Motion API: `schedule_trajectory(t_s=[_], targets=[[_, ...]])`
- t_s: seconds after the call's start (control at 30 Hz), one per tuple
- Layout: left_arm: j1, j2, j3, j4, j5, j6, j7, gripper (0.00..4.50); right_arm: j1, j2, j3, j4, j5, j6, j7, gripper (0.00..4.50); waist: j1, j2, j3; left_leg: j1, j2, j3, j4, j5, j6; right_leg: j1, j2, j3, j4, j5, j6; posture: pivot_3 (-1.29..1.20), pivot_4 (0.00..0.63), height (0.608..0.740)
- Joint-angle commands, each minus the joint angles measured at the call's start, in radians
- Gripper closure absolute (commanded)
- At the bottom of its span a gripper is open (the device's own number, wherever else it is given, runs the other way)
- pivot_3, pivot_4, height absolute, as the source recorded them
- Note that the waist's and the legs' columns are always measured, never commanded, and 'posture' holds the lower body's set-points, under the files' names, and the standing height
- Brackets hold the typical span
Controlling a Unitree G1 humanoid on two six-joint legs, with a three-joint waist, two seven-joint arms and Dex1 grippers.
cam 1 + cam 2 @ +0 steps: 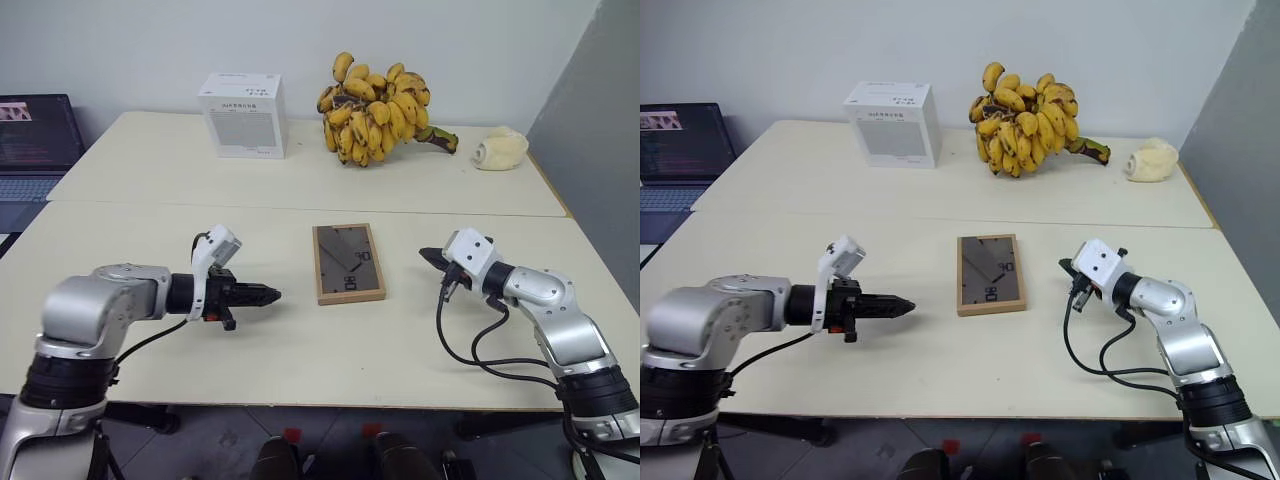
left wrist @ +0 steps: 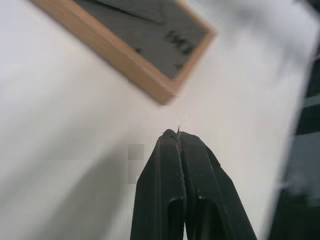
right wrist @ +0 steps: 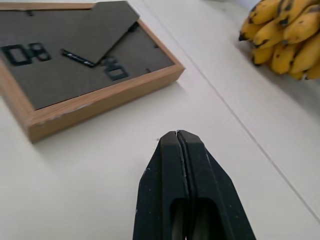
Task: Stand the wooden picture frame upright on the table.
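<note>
Laptop (image 1: 35,140): far left, beyond the bench edge; screen lit; clear of the work.
Left gripper (image 1: 272,295): over the near half of the bench, pointing toward the frame; fingers pressed together, holding nothing; near the frame's left side, not touching.
White box (image 1: 243,115): upright on the far half of the bench; well apart from the frame.
Wooden picture frame (image 1: 348,263): lying flat, dark back up, between the two grippers on the near half; fold-out stand appears folded against the back; not yet upright.
Bench (image 1: 300,350): pale cream top, a seam running across it behind the frame.
Bananas (image 1: 378,108): large bunch at the far side; out of the way.
Right gripper (image 1: 430,258): just right of the frame, aimed at it; fingers together, empty.
Pale object (image 1: 500,150): far right corner; identity unclear.
Risk: closed fingers would likely push the flat frame along the smooth bench rather than lift an edge; stood with the stand unopened, it would probably tip back down.
</note>
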Motion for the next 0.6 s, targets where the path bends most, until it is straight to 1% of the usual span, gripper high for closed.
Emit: schedule_trajectory(t_s=[0.03,0.1,0.23,0.3,0.4,0.43,0.5,0.6], targets=[[-0.063,-0.081,0.069,0.068,-0.062,0.101,0.09,3.66,-0.005,-0.001,-0.003,0.011,0.01,-0.039,0.017,4.5,0.001,0.0,0.0,0.0,0.0,0.0,0.002,0.0,0.0,0.001,0.0,0.0,0.0,0.0,0.0,0.0,0.15,0.74],[-0.097,-0.12,0.094,0.125,-0.062,0.108,0.137,3.2,-0.014,0.017,0.011,0.037,0.001,-0.051,0.009,4.5,-0.001,0.0,0.0,0.0,0.0,-0.001,0.004,0.0,0.0,0.001,0.0,0.0,0.0,0.0,0.0,0.0,0.15,0.74],[-0.142,-0.166,0.129,0.195,-0.075,0.124,0.198,2.47,-0.022,0.039,0.033,0.063,-0.017,-0.075,0.0,4.5,-0.002,0.001,0.0,-0.001,0.0,-0.002,0.005,0.0,0.0,0.001,0.0,-0.002,0.001,0.0,0.0,0.0,0.15,0.74],[-0.145,-0.176,0.134,0.202,-0.083,0.134,0.215,2.0,-0.027,0.046,0.038,0.067,-0.02,-0.078,-0.004,4.5,-0.003,0.001,0.0,-0.002,0.0,-0.003,0.005,0.0,0.0,0.001,0.0,-0.002,0.001,0.002,-0.004,0.0,0.15,0.74],[-0.145,-0.188,0.124,0.229,-0.091,0.175,0.242,1.35,-0.032,0.052,0.044,0.076,-0.026,-0.091,-0.01,4.5,-0.002,0.001,0.001,-0.002,0.0,-0.003,0.005,0.0,0.0,0.001,0.0,-0.002,0.001,0.003,-0.004,0.0,0.15,0.74],[-0.145,-0.193,0.112,0.242,-0.088,0.193,0.255,1.2,-0.032,0.055,0.046,0.08,-0.029,-0.096,-0.011,4.5,-0.002,0.001,0.001,-0.002,0.0,-0.003,0.005,0.0,0.0,0.001,0.0,-0.002,0.001,0.003,-0.004,0.0,0.15,0.74],[-0.145,-0.209,0.088,0.264,-0.076,0.215,0.283,1.2,-0.034,0.06,0.055,0.095,-0.042,-0.114,-0.016,4.5,-0.002,0.001,0.001,-0.002,0.0,-0.003,0.006,0.0,0.0,0.001,0.0,-0.002,0.001,0.003,-0.004,0.0,0.15,0.74],[-0.152,-0.245,0.082,0.3,-0.062,0.233,0.331,1.2,-0.039,0.074,0.067,0.13,-0.063,-0.145,-0.026,4.5,-0.002,0.001,0.001,-0.002,0.0,-0.003,0.006,0.0,0.0,0.002,0.0,-0.002,0.001,0.003,-0.004,0.0,0.15,0.74]])
